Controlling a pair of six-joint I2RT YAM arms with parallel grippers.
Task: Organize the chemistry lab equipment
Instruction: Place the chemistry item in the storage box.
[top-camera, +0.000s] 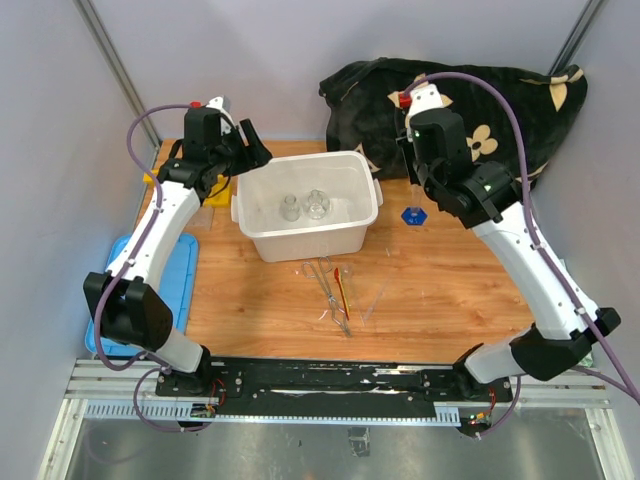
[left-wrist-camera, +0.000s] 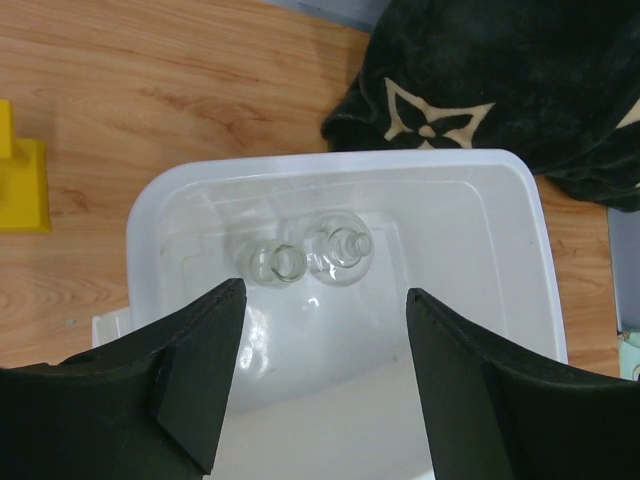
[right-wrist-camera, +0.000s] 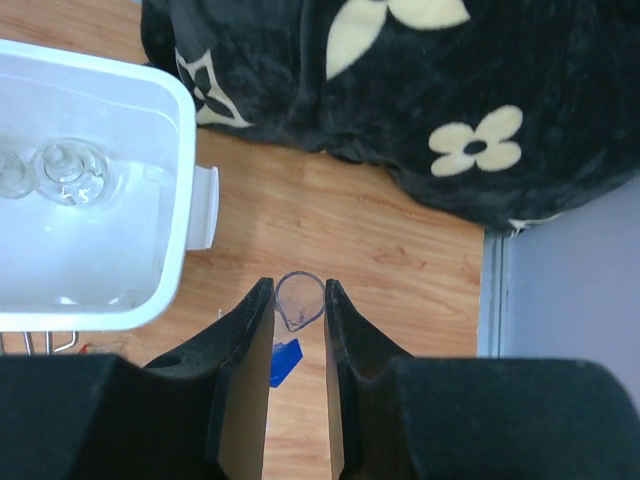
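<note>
My right gripper (right-wrist-camera: 298, 290) is shut on the rim of the blue-based glass piece (right-wrist-camera: 298, 305), an upright clear cylinder held up off the wood to the right of the white bin (right-wrist-camera: 185, 150); its blue base (top-camera: 412, 215) shows below the right gripper (top-camera: 420, 188). My left gripper (left-wrist-camera: 325, 295) hangs open over the bin (left-wrist-camera: 330, 160), holding nothing. Inside the bin stand a small beaker (left-wrist-camera: 277, 263) and a round flask (left-wrist-camera: 340, 247). Metal tweezers (top-camera: 330, 290) and a thin red-orange tool (top-camera: 343, 290) lie in front of the bin (top-camera: 300, 158).
A black flower-patterned blanket (top-camera: 470, 90) is heaped at the back right, close behind the right gripper. The yellow rack (left-wrist-camera: 20, 180) sits left of the bin. A blue lid (top-camera: 185, 270) lies along the table's left edge under the left arm.
</note>
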